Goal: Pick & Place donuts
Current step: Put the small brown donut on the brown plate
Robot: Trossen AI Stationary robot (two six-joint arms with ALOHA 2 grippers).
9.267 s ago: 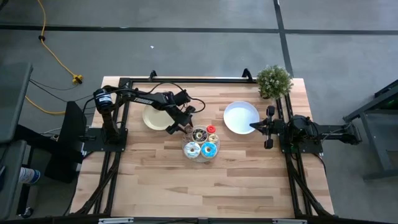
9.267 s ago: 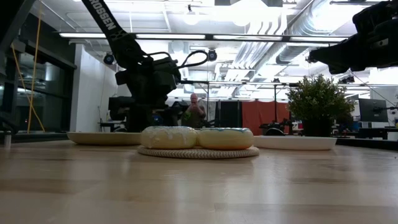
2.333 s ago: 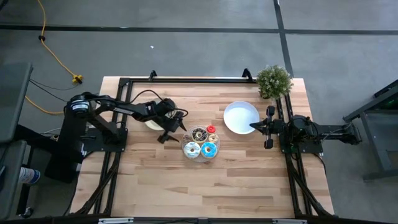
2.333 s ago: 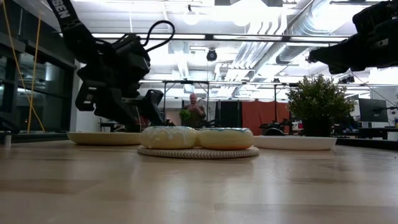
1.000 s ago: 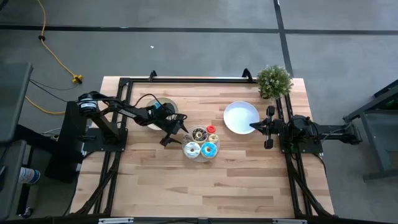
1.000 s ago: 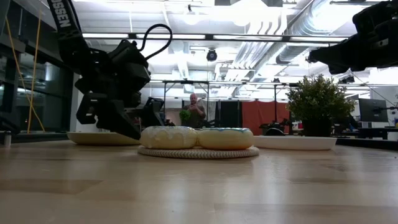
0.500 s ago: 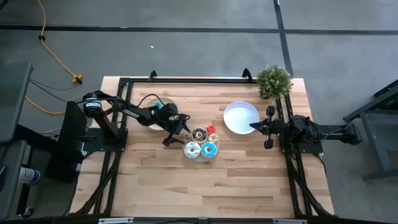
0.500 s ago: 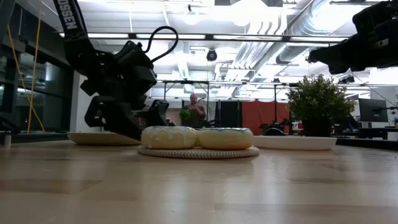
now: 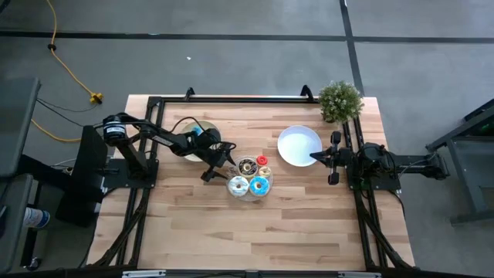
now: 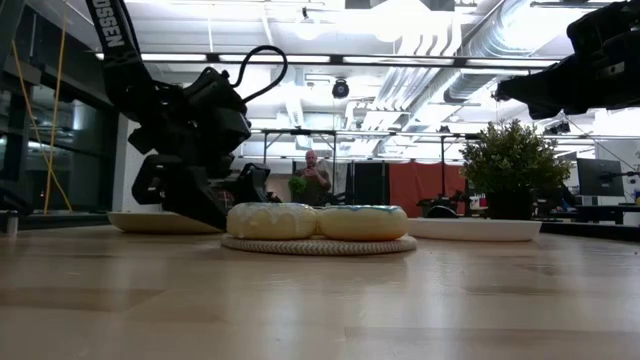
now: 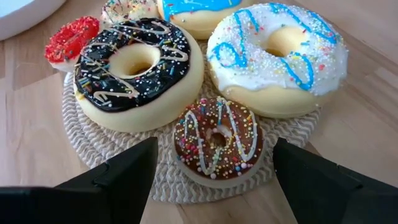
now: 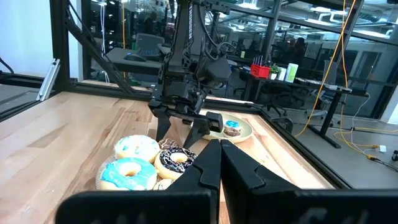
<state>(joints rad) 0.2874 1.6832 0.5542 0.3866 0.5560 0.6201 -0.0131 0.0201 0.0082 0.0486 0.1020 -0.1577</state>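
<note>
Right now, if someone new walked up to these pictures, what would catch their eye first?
Probably the cluster of sprinkled donuts on a round woven mat mid-table, with the left gripper open right beside them, lined up on the small chocolate one. Next, the white plate and potted plant on the right, where the right gripper waits shut.

White capitals run along the left arm in the low view, near the top edge: the letters "OSSEN" read clear, and the start of the word is cut off by the frame. That is the only lettering to make out. The high view gives no readable marks, and neither wrist view shows a label, brand, number or sign sharp enough to read.
</note>
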